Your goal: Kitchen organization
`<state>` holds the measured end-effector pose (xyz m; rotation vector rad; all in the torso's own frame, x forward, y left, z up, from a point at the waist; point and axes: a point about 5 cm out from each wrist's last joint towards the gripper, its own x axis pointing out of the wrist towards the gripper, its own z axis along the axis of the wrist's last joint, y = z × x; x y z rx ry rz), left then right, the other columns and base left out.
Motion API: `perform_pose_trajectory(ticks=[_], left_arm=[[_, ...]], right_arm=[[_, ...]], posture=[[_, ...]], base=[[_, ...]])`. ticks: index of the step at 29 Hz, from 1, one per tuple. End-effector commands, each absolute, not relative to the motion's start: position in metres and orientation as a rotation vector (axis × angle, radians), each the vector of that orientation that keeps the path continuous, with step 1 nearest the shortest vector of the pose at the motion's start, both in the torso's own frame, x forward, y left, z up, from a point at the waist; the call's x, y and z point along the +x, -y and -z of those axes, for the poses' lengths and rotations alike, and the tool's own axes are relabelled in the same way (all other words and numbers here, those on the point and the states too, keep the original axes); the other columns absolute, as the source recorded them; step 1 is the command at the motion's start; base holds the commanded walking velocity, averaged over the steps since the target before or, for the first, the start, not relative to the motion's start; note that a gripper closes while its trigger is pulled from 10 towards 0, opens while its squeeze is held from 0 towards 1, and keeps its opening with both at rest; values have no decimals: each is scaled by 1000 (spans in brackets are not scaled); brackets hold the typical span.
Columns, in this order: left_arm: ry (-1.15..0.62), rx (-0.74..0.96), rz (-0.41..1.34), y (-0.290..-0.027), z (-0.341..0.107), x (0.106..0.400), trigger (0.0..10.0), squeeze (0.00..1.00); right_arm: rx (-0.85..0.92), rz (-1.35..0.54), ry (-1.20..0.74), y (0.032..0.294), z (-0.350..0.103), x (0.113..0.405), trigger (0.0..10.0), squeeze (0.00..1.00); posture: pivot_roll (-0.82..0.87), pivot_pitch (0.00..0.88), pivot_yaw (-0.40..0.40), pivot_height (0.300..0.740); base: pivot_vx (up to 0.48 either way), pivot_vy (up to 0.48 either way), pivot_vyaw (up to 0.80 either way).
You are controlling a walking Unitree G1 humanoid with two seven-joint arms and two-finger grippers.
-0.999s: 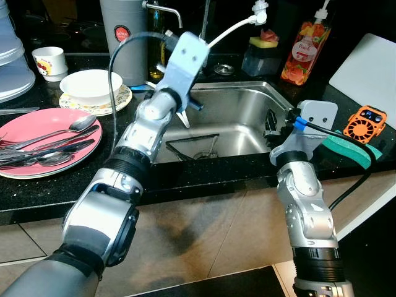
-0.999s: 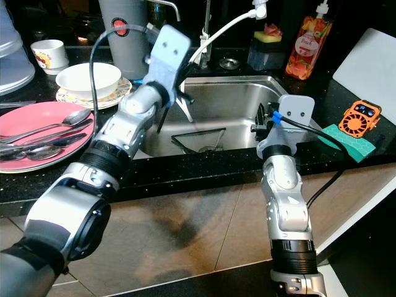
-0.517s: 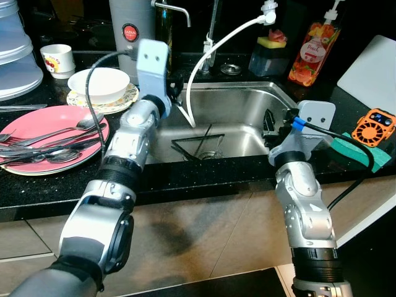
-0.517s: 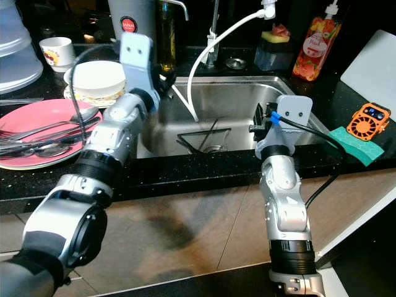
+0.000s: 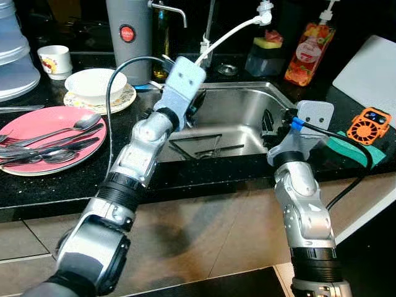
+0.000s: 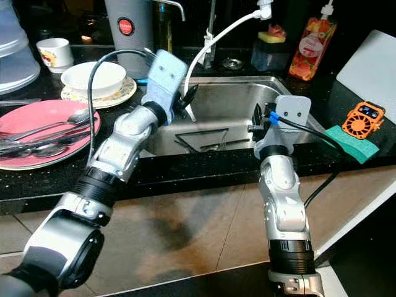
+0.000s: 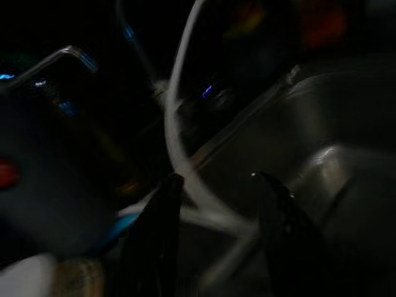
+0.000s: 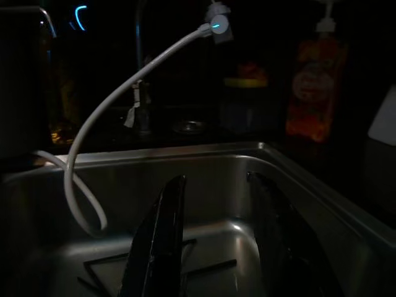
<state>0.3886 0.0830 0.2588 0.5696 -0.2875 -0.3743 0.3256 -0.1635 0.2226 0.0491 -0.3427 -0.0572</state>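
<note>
I was looking down at a black speckled worktop [image 5: 55, 185] with a steel sink [image 5: 247, 117] set into it, the counter's tan front below. At about ten o'clock from the sink sat a pink plate [image 5: 37, 133] loaded with spoons and forks [image 5: 49, 145], and beyond it a white bowl [image 5: 96, 83] on a patterned saucer, a small cup [image 5: 52, 59] and a grey canister [image 5: 129, 34]. At one o'clock stood an orange soap bottle [image 5: 306, 46] and a holder with a yellow sponge [image 5: 264, 52]; at three o'clock lay a green cloth [image 5: 346, 148], an orange gadget [image 5: 368, 125] and a white board [image 5: 371, 71]. A white hose [image 5: 232, 31] arced from the tap down into the basin.

My left pincer [image 6: 189, 99] hung over the sink's left rim; its wrist view, dark and blurred, showed the two fingers [image 7: 158, 241] apart with the hose running between them, and I could not tell whether they touched it. My right pincer [image 8: 216, 235] sat at the sink's right edge, fingers [image 8: 161, 241] parted and holding nothing. Its wrist view showed the hose's loop and dark thin pieces on the basin floor [image 8: 210, 269], which the head views showed as an angular wire outline [image 5: 198, 143].
</note>
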Motion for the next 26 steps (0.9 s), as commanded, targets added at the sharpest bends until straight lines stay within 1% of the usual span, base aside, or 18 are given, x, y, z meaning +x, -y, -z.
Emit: perform_pose_trajectory(ticks=[1, 2, 3, 5, 6, 7, 9, 10, 11, 12, 13, 14, 16, 17, 20, 24, 25, 26], left_arm=[[244, 672, 305, -99, -252, 392, 10000, 0], [244, 672, 305, -99, -252, 392, 10000, 0], [221, 695, 261, -112, -251, 395, 10000, 0], [221, 695, 261, -112, -251, 395, 10000, 0], [198, 713, 215, -124, -250, 396, 10000, 0], [198, 713, 215, -124, -250, 396, 10000, 0], [137, 753, 110, -154, -249, 397, 10000, 0], [137, 753, 110, -154, -249, 397, 10000, 0], [105, 767, 61, -167, -250, 397, 10000, 0], [105, 767, 61, -167, -250, 397, 10000, 0], [69, 778, 15, -179, -250, 397, 10000, 0], [69, 778, 15, -179, -250, 397, 10000, 0], [-4, 791, -70, -202, -250, 397, 10000, 0], [-24, 810, -96, -208, -250, 398, 10000, 0], [-55, 870, -138, -217, -249, 399, 10000, 0], [-75, 875, -135, -218, -246, 399, 10000, 0], [-88, 873, -139, -219, -245, 400, 10000, 424], [-96, 872, -142, -219, -244, 400, 10000, 424]], right_arm=[[49, 52, 332, 162, -221, 327, 10000, 0], [49, 52, 332, 162, -221, 327, 10000, 0], [49, 52, 331, 161, -220, 327, 10000, 0], [49, 52, 331, 161, -220, 327, 10000, 0], [50, 53, 330, 161, -220, 327, 10000, 0], [50, 53, 330, 161, -220, 327, 10000, 0], [51, 54, 330, 162, -220, 327, 10000, 0], [51, 54, 330, 162, -220, 327, 10000, 0], [50, 55, 330, 162, -220, 328, 10000, 0], [50, 55, 330, 162, -220, 328, 10000, 0], [50, 54, 331, 163, -220, 328, 10000, 0], [50, 54, 331, 163, -220, 328, 10000, 0], [48, 51, 336, 162, -222, 330, 10000, 0], [47, 50, 339, 162, -223, 331, 10000, 0], [46, 48, 342, 162, -224, 332, 10000, 0], [46, 48, 339, 163, -223, 332, 10000, 0], [45, 49, 337, 163, -223, 331, 10000, 0], [45, 49, 336, 163, -222, 331, 10000, 0]], posture=[[46, 0, -57, 740], [46, 0, -57, 740], [46, 0, -57, 740], [46, 0, -57, 740], [46, 0, -57, 740], [46, 0, -57, 740], [46, 0, -57, 740], [46, 0, -57, 740], [58, 0, -58, 740], [58, 0, -58, 740], [60, 0, -67, 740], [60, 0, -67, 740], [60, 0, -69, 740], [60, 0, -69, 740], [58, 0, -71, 740], [59, 0, -72, 740], [59, 0, -72, 740], [59, 0, -72, 740]], base=[[0, 0, 0], [0, 0, 0], [0, 0, 0], [0, 0, 0], [0, 0, 0], [0, 0, 0], [0, 0, 0], [0, 0, 0], [0, 0, 0], [0, 0, 0], [0, 0, 0], [0, 0, 0], [0, 0, 0], [0, 0, 0], [0, 0, 0], [0, 0, 0], [0, 0, 0], [0, 0, 0]])
